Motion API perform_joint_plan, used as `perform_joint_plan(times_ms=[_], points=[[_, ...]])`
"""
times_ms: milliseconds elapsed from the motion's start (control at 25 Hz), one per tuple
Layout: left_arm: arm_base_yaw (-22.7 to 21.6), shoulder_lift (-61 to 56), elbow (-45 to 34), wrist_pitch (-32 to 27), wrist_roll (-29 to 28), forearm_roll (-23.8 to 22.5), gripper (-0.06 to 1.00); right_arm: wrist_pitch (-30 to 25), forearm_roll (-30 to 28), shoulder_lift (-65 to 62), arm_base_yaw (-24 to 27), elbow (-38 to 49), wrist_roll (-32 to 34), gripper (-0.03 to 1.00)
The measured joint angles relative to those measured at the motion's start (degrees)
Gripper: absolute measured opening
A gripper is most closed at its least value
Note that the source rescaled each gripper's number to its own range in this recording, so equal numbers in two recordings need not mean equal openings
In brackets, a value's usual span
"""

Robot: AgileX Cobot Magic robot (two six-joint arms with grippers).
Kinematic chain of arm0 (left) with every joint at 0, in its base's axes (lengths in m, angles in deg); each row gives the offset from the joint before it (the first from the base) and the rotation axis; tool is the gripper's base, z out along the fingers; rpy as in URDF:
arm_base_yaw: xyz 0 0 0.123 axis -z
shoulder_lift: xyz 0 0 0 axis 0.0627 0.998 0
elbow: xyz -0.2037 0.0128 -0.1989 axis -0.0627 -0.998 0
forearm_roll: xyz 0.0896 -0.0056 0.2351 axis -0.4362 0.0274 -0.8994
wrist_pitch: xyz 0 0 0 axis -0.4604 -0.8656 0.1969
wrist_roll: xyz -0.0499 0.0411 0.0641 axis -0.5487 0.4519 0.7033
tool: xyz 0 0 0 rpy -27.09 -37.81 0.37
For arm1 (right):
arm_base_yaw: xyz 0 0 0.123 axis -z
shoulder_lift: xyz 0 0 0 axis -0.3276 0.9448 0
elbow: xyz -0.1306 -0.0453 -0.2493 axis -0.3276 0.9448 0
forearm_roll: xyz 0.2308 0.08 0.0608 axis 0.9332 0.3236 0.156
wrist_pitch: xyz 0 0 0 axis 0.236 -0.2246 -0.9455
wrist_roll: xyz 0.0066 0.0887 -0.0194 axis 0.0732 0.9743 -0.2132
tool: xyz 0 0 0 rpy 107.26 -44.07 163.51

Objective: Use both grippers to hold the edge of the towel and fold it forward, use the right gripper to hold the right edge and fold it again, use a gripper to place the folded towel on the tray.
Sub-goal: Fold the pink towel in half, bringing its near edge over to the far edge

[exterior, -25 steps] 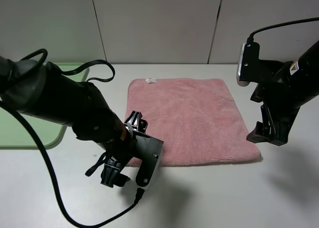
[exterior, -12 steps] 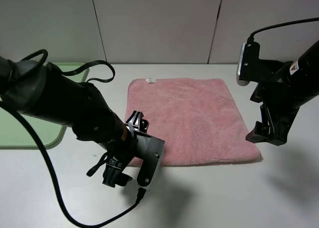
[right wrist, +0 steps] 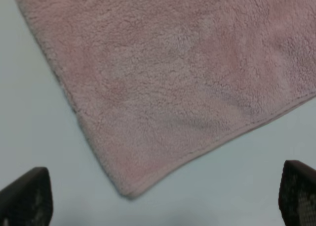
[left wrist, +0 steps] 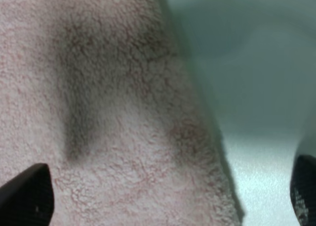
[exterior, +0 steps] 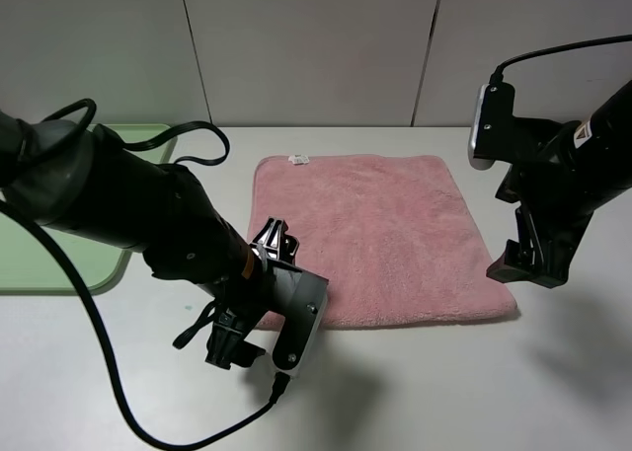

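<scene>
Left end effector [exterior: 257,352] shifted slightly, gaping empty like right end effector [exterior: 528,271]. Soft, floppy towel [exterior: 375,234] needed pinching at 6 o'clock hem [exterior: 415,322].

- My gripper [right wrist: 163,199] has its jaws spread wide. Only the two dark fingertips [right wrist: 27,196] show, one on either side of the towel's corner [right wrist: 129,193].
- Both fingertips show against the pale table [right wrist: 29,112], clear of the cloth, and the corner sits nearer one of them.
- The towel [right wrist: 168,82] is pink and fluffy and spreads flat away from that corner.
- A thin stitched hem [right wrist: 232,134] runs out from the corner along both visible sides.
- Nothing lies between my jaws except the corner and bare table.
</scene>
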Motion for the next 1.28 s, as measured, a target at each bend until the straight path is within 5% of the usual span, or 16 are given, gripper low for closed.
perform_joint_plan(times_ms=[560, 1080, 1280], points=[[-1.4, 0.0, 0.0, -0.5, -0.5, 0.5, 0.96, 9.3, -0.8, -0.1, 0.0, 9.8, -0.6, 1.00], [-1.4, 0.0, 0.0, -0.5, -0.5, 0.5, 0.96, 26.0, -4.4, 0.4, 0.0, 20.9, -0.7, 1.00], [-1.4, 0.0, 0.0, -0.5, -0.5, 0.5, 0.96, 28.2, -4.8, 5.2, 0.0, 21.5, -0.7, 1.00]])
